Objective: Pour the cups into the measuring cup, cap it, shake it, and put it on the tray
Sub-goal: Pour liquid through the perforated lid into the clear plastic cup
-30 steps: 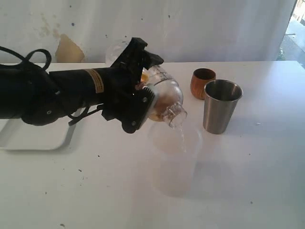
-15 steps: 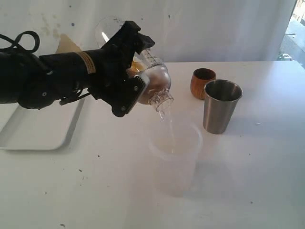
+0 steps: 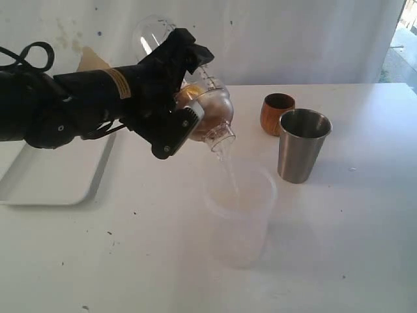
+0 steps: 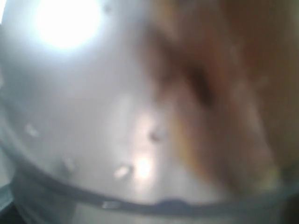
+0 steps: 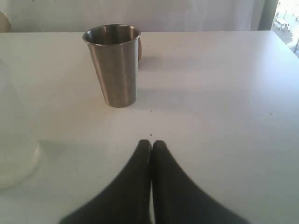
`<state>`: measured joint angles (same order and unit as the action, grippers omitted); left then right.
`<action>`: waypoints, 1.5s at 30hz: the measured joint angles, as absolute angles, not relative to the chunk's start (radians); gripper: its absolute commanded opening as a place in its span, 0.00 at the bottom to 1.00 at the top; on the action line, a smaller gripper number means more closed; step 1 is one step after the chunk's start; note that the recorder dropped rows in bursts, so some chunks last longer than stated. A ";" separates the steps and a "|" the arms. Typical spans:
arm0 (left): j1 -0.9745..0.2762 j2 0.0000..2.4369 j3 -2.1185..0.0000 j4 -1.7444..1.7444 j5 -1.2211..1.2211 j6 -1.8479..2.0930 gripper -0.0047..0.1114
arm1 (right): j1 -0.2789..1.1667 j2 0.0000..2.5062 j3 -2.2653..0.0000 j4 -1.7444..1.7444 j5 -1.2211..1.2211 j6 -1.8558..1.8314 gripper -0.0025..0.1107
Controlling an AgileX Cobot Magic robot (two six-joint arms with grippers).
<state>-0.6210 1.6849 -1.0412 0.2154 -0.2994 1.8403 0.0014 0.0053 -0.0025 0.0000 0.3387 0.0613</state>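
**A:** Left pincer (image 3: pixel 186 94)?

**B:** Grasping the measuring cup (image 3: pixel 215 111), jaws wide round its body. The cup is in the air over mid-bench (image 3: pixel 339 254), mouth tipped down. A thin stream (image 3: pixel 228 171) is falling into the frosted container (image 3: pixel 238 218) right beneath.

**A:** Right one?

**B:** Right pincer (image 5: pixel 151 145) is clenched on nothing, facing the steel tumbler (image 5: pixel 114 65).

**A:** How do I pour well?

**B:** I put the mouth over the container's middle, not its rim. I tilt slowly, so the brown stuff inside doesn't gulp out. The plastic is smooth and round, so I avoid wrist jerks. The left wrist view is all blur, so I steer by the exterior view. The tumbler and wooden cup (image 3: pixel 276 112) stand right of the container, toward the far edge, so I swing clear of them. The tray (image 3: pixel 45 189) waits at the left edge.
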 measured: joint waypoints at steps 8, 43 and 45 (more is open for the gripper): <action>-0.621 1.685 -1.043 0.223 -0.327 1.846 0.04 | 0.001 0.005 -0.002 0.000 0.339 0.061 0.02; -0.621 1.685 -1.043 0.235 -0.390 1.892 0.04 | 0.001 0.005 -0.002 0.000 0.339 0.061 0.02; -0.621 1.685 -1.043 0.239 -0.390 1.894 0.04 | 0.001 0.005 -0.002 0.000 0.339 0.061 0.02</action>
<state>-0.6210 1.6849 -1.0428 0.2390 -0.3898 1.8940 0.0014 0.0053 -0.0025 0.0000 0.3387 0.0613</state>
